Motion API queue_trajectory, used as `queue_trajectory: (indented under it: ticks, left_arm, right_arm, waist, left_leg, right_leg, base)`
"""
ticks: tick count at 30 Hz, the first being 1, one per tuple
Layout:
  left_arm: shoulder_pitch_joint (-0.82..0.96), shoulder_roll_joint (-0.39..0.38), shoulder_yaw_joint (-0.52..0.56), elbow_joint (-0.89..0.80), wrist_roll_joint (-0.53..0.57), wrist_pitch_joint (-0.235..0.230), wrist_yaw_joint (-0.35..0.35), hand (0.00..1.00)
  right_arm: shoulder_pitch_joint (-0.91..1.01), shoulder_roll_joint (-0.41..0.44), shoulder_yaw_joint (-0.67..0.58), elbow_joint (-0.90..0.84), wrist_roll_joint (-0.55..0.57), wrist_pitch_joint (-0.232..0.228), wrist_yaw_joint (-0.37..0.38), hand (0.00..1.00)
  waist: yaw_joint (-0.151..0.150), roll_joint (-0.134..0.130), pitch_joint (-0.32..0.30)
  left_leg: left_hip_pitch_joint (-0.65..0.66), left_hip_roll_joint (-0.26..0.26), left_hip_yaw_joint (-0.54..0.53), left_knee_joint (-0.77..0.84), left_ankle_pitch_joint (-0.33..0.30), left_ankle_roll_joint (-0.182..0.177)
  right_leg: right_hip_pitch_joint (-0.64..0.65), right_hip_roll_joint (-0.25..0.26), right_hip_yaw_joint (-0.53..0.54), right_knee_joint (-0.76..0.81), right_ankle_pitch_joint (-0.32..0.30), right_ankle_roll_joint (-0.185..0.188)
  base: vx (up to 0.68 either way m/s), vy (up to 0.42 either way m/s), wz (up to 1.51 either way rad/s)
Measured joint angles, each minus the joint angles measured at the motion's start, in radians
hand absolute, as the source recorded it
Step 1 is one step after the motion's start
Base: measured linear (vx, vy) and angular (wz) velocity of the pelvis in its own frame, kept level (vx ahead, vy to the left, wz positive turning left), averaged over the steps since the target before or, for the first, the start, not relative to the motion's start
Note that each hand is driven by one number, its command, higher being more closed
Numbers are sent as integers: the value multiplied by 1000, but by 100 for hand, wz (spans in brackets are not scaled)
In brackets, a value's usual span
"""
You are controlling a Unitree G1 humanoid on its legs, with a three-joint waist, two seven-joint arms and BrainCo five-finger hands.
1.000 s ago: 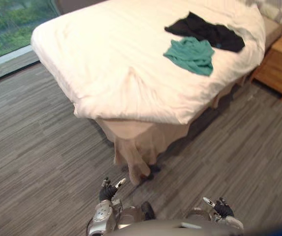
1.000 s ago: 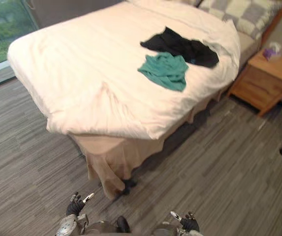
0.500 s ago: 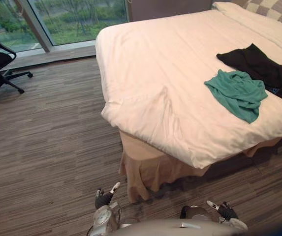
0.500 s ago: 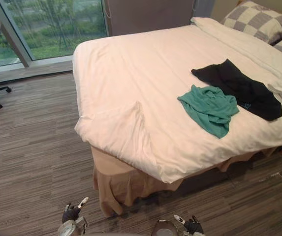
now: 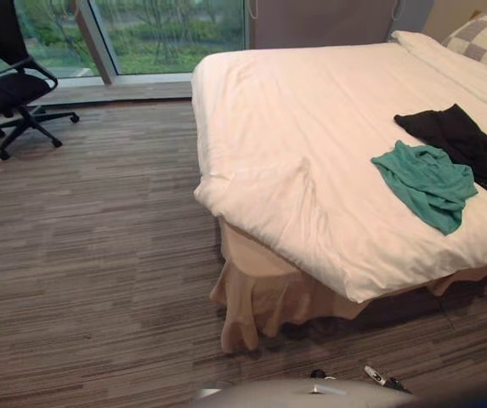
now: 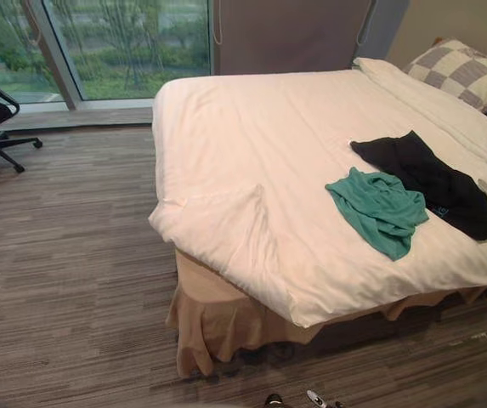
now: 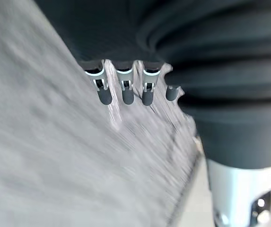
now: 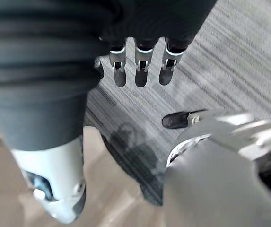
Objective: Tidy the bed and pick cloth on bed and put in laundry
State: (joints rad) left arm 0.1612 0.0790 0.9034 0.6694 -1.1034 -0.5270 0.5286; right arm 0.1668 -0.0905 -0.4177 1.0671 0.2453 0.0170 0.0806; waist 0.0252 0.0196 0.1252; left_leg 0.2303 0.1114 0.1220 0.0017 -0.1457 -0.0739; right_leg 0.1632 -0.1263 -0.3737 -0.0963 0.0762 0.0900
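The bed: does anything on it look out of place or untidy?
Yes. A green cloth and a black cloth lie crumpled on the white duvet, side by side, and the duvet's near corner is wrinkled.

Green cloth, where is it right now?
In the right eye view the green cloth lies on the white bed, on its right side near the front edge, right beside the black cloth.
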Motion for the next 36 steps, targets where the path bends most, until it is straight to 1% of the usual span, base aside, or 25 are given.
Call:
queue_trajectory:
  ticks: [1, 3, 4, 6, 7, 8, 9, 10, 11, 12, 13, 15, 16, 18, 19, 20, 21, 22, 24, 25, 26, 28, 31, 34, 36]
  left_arm:
    - [-7, 6, -21, -46, 59, -7, -22, 0]
    - [-48, 64, -106, -173, 235, -14, -51, 0]
    - [-99, 138, -168, -245, 331, -13, -65, 0]
    - [-148, 212, -226, -296, 428, -12, -86, 0]
    - [-186, 270, -316, -304, 625, -136, -68, 0]
    - [-196, 276, -336, -309, 676, -164, -55, 0]
    - [-238, 296, -411, -360, 878, -230, 18, 0]
    - [-295, 323, -499, -438, 1048, -243, 79, 0]
    - [-338, 352, -554, -484, 1118, -241, 95, 0]
    - [-410, 406, -627, -547, 1208, -194, 85, 0]
    - [-490, 463, -693, -588, 1251, -120, 44, 0]
    - [-606, 527, -763, -614, 1258, -34, -32, 0]
    - [-671, 548, -791, -615, 1249, 24, -90, 0]
    - [-738, 572, -824, -614, 1245, 79, -166, 0]
    - [-749, 570, -846, -627, 1172, 172, -212, 0]
    - [-751, 565, -862, -618, 1111, 237, -243, 0]
    - [-748, 558, -877, -546, 1107, 263, -273, 0]
    - [-742, 556, -894, -483, 1128, 270, -287, 0]
    - [-725, 531, -975, -343, 1249, 278, -290, 0]
    - [-725, 518, -1020, -298, 1321, 286, -288, 0]
    - [-725, 516, -1088, -242, 1411, 312, -290, 0]
    - [-725, 515, -1139, -164, 1500, 366, -305, 0]
    - [-726, 508, -1151, -50, 1590, 446, -347, 0]
    - [-755, 469, -1179, -18, 1608, 466, -356, 0]
    - [-763, 440, -1183, -18, 1631, 471, -354, 0]
  right_arm:
    - [7, 0, 2, -9, 10, 6, 3, 0]
    - [10, -1, 15, -39, 27, 25, 7, 0]
    - [14, -3, 27, -59, 48, 45, 7, 0]
    - [9, -5, 36, -73, 63, 60, 6, 0]
    - [-4, -9, 36, -74, 80, 79, 1, 0]
    - [-6, -9, 36, -74, 84, 83, 0, 0]
    - [-5, -9, 33, -78, 85, 97, -5, 0]
    - [6, -9, 32, -76, 85, 109, -6, 0]
    - [5, -10, 31, -76, 86, 114, -6, 0]
    - [1, -10, 26, -77, 89, 120, -7, 0]
    - [-4, -9, 9, -76, 91, 122, -8, 0]
    - [-7, -10, -33, -68, 96, 120, -15, 0]
    - [-5, -11, -58, -60, 96, 118, -20, 0]
    - [5, -11, -86, -42, 96, 118, -25, 0]
    - [8, -12, -89, -25, 96, 116, -26, 0]
    - [8, -12, -90, -20, 96, 116, -27, 0]
    - [5, -12, -90, -19, 96, 118, -29, 0]
    - [3, -13, -90, -19, 96, 120, -31, 0]
    - [-16, -12, -89, -19, 96, 131, -43, 0]
    - [-20, -10, -88, -20, 96, 133, -47, 0]
    - [-25, -6, -86, -21, 96, 136, -52, 0]
    - [-31, -4, -85, -28, 96, 141, -67, 0]
    - [-19, 5, -67, -30, 95, 143, -92, 0]
    - [3, 4, -44, -35, 94, 141, -111, 0]
    - [5, 4, -39, -50, 96, 139, -119, 0]
  waist:
    - [1, 5, -4]
    - [10, 15, -13]
    - [10, 19, -19]
    - [3, 19, -28]
    - [-12, 23, -35]
    - [-14, 24, -36]
    - [-17, 24, -36]
    - [-16, 23, -37]
    - [-17, 25, -38]
    - [-18, 31, -42]
    - [-32, 28, -47]
    - [-53, 45, -43]
    - [-68, 56, -45]
    - [-77, 63, -49]
    - [-82, 64, -49]
    - [-86, 59, -45]
    - [-90, 66, -43]
    - [-93, 71, -37]
    - [-103, 61, -20]
    - [-97, 54, -13]
    - [-97, 46, -7]
    - [-110, 45, 5]
    - [-146, 44, 19]
    - [-154, 70, 42]
    - [-175, 95, 59]
  left_leg:
    - [0, 3, 4, 0, 0, -1]
    - [0, 11, 13, -1, 3, -5]
    - [0, 12, 20, -2, 5, -8]
    - [-1, 15, 29, -7, 7, -11]
    - [0, 15, 35, -19, 12, -15]
    - [0, 15, 36, -19, 12, -15]
    - [2, 15, 40, -19, 12, -15]
    - [4, 14, 49, -18, 12, -16]
    - [4, 14, 63, -18, 12, -17]
    - [0, 12, 83, -18, 13, -20]
    - [-3, 9, 106, -18, 16, -25]
    - [-2, 2, 140, -15, 21, -32]
    - [-2, 0, 149, -15, 24, -35]
    - [-1, 0, 169, -15, 32, -40]
    - [-1, 1, 179, -15, 38, -39]
    - [1, 2, 183, -17, 40, -38]
    - [9, 6, 198, -18, 40, -38]
    - [17, 8, 204, -18, 40, -38]
    - [26, 9, 214, -20, 40, -38]
    - [28, 10, 223, -23, 40, -37]
    - [30, 11, 232, -35, 37, -33]
    - [24, 11, 254, -37, 18, -27]
    - [5, -2, 281, -35, 16, -22]
    - [-23, -7, 295, -35, 17, -20]
    - [-43, -11, 308, -36, 18, -19]
  right_leg:
    - [1, 1, -1, 0, 0, 0]
    - [0, 2, -2, 0, -1, -1]
    - [-1, 7, -1, 0, -2, -2]
    - [-9, 12, 6, 0, -2, -5]
    - [-17, 17, 12, 0, -2, -5]
    - [-18, 17, 13, 0, -2, -5]
    - [-19, 19, 25, 0, -1, -5]
    - [-21, 20, 38, 0, 1, -2]
    - [-26, 20, 47, 1, 1, -2]
    - [-40, 21, 62, 1, 2, -2]
    - [-47, 18, 72, 1, 5, -1]
    - [-58, 14, 95, 1, 7, 1]
    - [-60, 13, 101, 1, 7, 1]
    - [-65, 14, 113, 1, 7, 1]
    - [-66, 16, 115, 1, 7, 1]
    - [-66, 19, 115, 1, 9, 0]
    - [-63, 24, 116, 1, 10, -2]
    - [-57, 26, 117, 1, 10, -2]
    - [-55, 31, 132, 1, 11, -4]
    - [-58, 33, 139, 1, 12, -6]
    - [-68, 37, 146, 1, 16, -12]
    - [-90, 41, 164, 0, 25, -18]
    - [-119, 33, 182, 0, 34, -17]
    - [-156, 23, 199, 1, 38, -13]
    - [-185, 19, 206, 6, 38, -13]
  base:
    - [-33, -9, 5]
    - [-17, -1, -1]
    - [-23, 2, -6]
    - [-6, -3, -11]
    - [16, -3, -10]
    - [32, 17, -8]
    - [33, 34, -6]
    - [41, 51, -13]
    - [29, 42, -26]
    - [31, 59, -32]
    - [21, 48, -32]
    - [21, 40, -30]
    - [26, 17, -23]
    - [37, -9, -17]
    - [31, -33, -13]
    - [13, -36, -9]
    - [-2, -32, -10]
    - [-58, -40, -14]
    - [-91, -40, -14]
    - [-105, -24, -17]
    - [-121, -24, -17]
    - [-83, -7, -25]
    - [-122, -4, -29]
    - [-45, -16, -18]
    - [-16, -8, -10]
